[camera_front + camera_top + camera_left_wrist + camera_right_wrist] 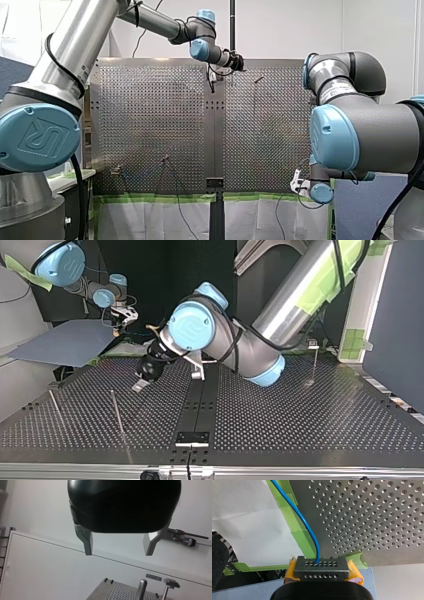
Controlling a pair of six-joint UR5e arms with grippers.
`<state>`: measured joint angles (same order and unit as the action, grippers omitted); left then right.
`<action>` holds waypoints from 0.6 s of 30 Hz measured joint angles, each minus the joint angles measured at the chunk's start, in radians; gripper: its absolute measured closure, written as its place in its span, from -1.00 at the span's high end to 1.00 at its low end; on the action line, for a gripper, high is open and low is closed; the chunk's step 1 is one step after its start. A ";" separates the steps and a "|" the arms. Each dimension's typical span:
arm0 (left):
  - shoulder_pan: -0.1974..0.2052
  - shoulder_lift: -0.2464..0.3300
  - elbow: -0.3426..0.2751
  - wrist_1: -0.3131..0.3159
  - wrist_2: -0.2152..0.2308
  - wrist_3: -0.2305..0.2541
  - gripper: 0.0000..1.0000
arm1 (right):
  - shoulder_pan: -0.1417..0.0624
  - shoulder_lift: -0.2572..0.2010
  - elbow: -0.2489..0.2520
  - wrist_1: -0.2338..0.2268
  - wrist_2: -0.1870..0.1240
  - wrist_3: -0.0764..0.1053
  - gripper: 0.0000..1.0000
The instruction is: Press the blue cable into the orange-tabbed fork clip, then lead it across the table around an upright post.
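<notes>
In the right wrist view my right gripper, with yellow pads, is shut on the blue cable. The cable runs away from it along the green-taped table edge. That gripper hangs off the table's near right corner in the front view. A small clip with an orange tab stands near the front edge, left of the middle. My left gripper is open and holds nothing. It hovers over the far middle of the table, high above the plate. An upright post stands ahead of it.
In the top view two thin posts rise at the left and another post at the right. A second small clip sits at the front left. A black centre strip divides the perforated table.
</notes>
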<state>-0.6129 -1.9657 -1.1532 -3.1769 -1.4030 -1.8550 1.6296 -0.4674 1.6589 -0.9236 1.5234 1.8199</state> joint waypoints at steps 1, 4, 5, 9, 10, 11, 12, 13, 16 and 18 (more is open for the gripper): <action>-0.003 0.000 0.000 -0.006 -0.007 0.005 0.98 | 0.000 0.000 0.000 0.000 0.000 0.000 -1.00; -0.014 0.000 0.000 -0.028 -0.032 0.020 0.98 | 0.001 0.000 0.000 0.000 0.000 0.000 -1.00; -0.017 0.000 0.000 -0.034 -0.040 0.025 0.98 | 0.001 0.000 0.000 0.000 0.000 0.000 -1.00; -0.034 0.000 0.000 -0.068 -0.076 0.054 0.98 | 0.003 0.000 0.000 0.000 -0.001 -0.005 -1.00; -0.038 0.000 0.000 -0.076 -0.084 0.061 0.98 | 0.003 0.000 0.000 0.000 -0.001 -0.007 -1.00; -0.041 0.000 0.000 -0.084 -0.092 0.067 0.98 | 0.003 0.000 0.000 0.000 -0.001 -0.009 -1.00; -0.045 0.000 0.000 -0.092 -0.102 0.074 0.98 | 0.003 0.000 0.000 0.000 -0.001 -0.011 -1.00; -0.046 0.000 0.000 -0.097 -0.109 0.078 0.98 | 0.003 0.000 0.000 0.000 -0.001 -0.013 -1.00; -0.049 0.000 0.000 -0.105 -0.132 0.085 0.98 | 0.003 0.000 0.000 0.000 -0.001 -0.015 -1.00; -0.055 0.000 0.000 -0.113 -0.149 0.091 0.98 | 0.004 0.000 0.000 0.000 -0.001 -0.015 -1.00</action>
<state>-0.6675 -1.9654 -1.1532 -3.2901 -1.5518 -1.7636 1.6333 -0.4673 1.6591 -0.9236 1.5225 1.8047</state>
